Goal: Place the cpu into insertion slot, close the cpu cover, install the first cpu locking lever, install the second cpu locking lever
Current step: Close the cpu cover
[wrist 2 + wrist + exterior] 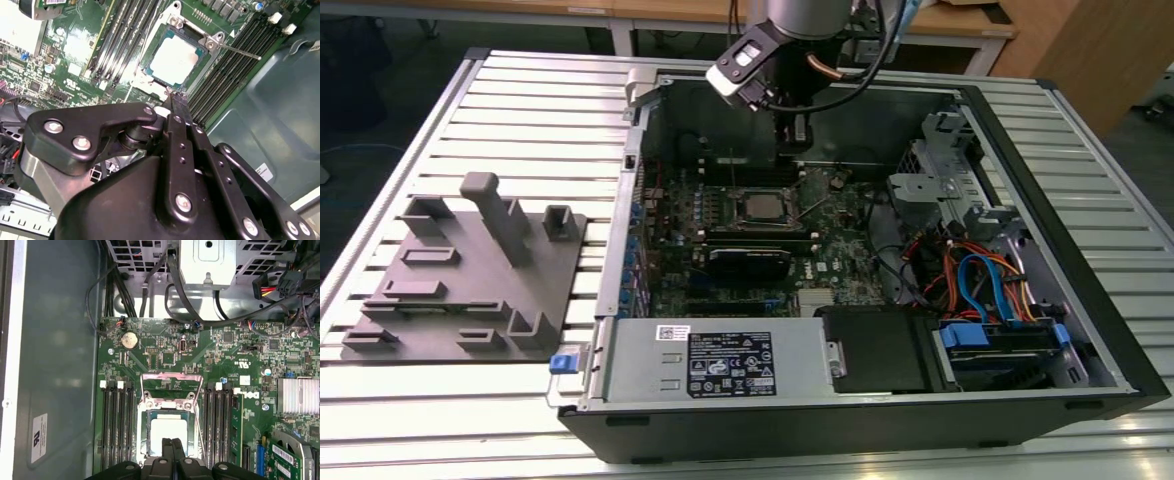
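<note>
An open computer case (854, 430) lies on its side on a slatted metal table (480, 110), with a grey moulded fixture (467, 270) just beside the case at the exterior view's left. The green motherboard (160, 347) covers the case floor, and a silver power supply (707, 360) sits against the case's near wall. The robot arm (807, 15) reaches down into the case from its far wall.

Midway across the case floor, between banks of long black memory slots (115, 425), lies the insertion slot (143, 437). The cpu (169, 429), its pale metal top facing up, is seated in that slot. The cpu cover (170, 405) is swung up off it, and the chip lies uncovered in both wrist views. A thin locking lever (240, 51) juts out from one corner of the slot over the memory slots, not tucked down.

The gripper (172, 97) is clenched, its two black fingers (167, 452) pressed flat together with nothing seen between them. Their tips hang in the air above the slot.
</note>
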Available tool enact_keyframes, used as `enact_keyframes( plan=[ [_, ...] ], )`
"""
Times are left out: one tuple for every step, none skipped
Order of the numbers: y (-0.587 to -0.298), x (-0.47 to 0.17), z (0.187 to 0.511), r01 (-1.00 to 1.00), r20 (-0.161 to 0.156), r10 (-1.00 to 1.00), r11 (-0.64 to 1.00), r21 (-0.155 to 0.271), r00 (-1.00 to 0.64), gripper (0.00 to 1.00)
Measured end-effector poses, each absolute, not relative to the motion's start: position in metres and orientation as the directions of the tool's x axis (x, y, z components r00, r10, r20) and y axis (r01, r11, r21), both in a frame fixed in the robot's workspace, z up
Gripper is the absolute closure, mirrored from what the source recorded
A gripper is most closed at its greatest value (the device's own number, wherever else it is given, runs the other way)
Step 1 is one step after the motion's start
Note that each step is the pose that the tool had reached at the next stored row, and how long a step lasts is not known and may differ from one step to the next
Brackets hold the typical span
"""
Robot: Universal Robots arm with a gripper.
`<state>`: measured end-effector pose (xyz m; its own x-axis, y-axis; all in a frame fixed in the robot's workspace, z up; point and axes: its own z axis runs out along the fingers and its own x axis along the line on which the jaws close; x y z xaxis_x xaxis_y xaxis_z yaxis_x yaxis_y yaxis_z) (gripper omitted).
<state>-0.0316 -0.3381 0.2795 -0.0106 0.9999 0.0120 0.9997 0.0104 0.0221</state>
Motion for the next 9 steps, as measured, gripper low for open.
enact_keyframes(
  plan=[
    [-0.3381, -0.0306, 0.2794, 1.0, 0.012, 1.0, 0.01, 0.022, -0.011, 0.9],
    [-0.3381, -0.0299, 0.2794, 1.0, 0.012, 1.0, 0.01, 0.022, -0.011, 0.9],
    [-0.3381, -0.0295, 0.2795, 1.0, 0.012, 1.0, 0.01, 0.022, -0.011, 0.9],
    [-0.3381, -0.0292, 0.2795, 1.0, 0.012, 1.0, 0.01, 0.022, -0.011, 0.9],
    [-0.3381, -0.0289, 0.2795, 1.0, 0.012, 1.0, 0.01, 0.022, -0.011, 0.9],
    [-0.3381, -0.029, 0.2795, 1.0, 0.012, 1.0, 0.01, 0.022, -0.011, 0.9],
    [-0.3381, -0.0289, 0.2794, 1.0, 0.012, 1.0, 0.01, 0.022, -0.01, 0.9],
    [-0.3381, -0.0288, 0.2794, 1.0, 0.012, 1.0, 0.01, 0.022, -0.011, 0.9],
    [-0.3381, -0.0288, 0.2795, 1.0, 0.012, 1.0, 0.01, 0.022, -0.011, 0.9]
  ],
)
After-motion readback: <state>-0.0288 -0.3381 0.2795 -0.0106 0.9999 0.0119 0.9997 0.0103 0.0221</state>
